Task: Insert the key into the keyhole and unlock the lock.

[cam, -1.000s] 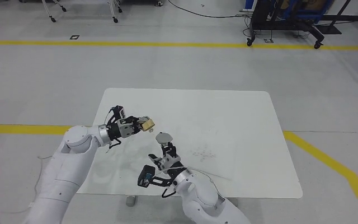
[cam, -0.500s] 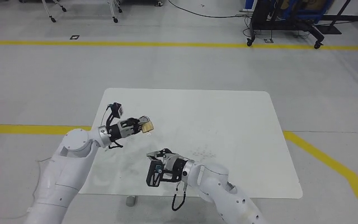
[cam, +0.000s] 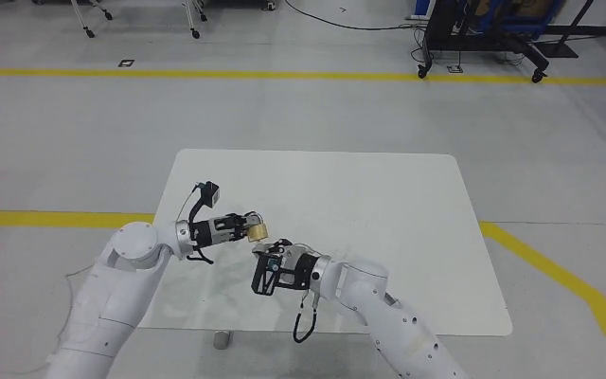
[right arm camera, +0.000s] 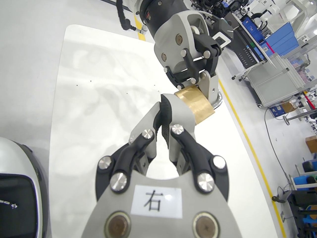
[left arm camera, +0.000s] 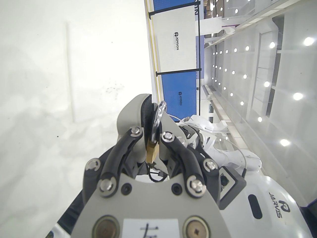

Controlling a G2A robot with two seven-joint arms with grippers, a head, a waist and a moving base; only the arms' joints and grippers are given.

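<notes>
The left tool (left arm camera: 154,115) is clamped narrow on the lock (left arm camera: 151,152), which sits edge-on between its two fingers: the brass body lies at the tool's fingertips and the silver shackle (left arm camera: 158,113) reaches out past the fingertips. In the right wrist view the same lock (right arm camera: 197,106) shows as a broad brass face sticking out from under the left tool's fingers, turned toward the right tool (right arm camera: 163,105). The right tool's fingers are pressed together, their black ribbed pads (right arm camera: 165,115) meeting along their length; whatever may sit between them is hidden. Its fingertips stand just beside the brass body, one finger overlapping the brass edge in that view, and it cannot be told whether they touch. From above, the two tools point at each other, the left tool (cam: 244,227) holding the lock (cam: 256,228) just ahead of the right tool (cam: 262,254), which comes at it from the robot's side at a slant. Both are held up off the white bench (cam: 398,208), which spreads beneath and beyond them with faint dark specks on its surface (right arm camera: 90,81). Past the bench's far edge, well apart from both tools, a yellow floor line (cam: 284,73) runs across the grey floor.
</notes>
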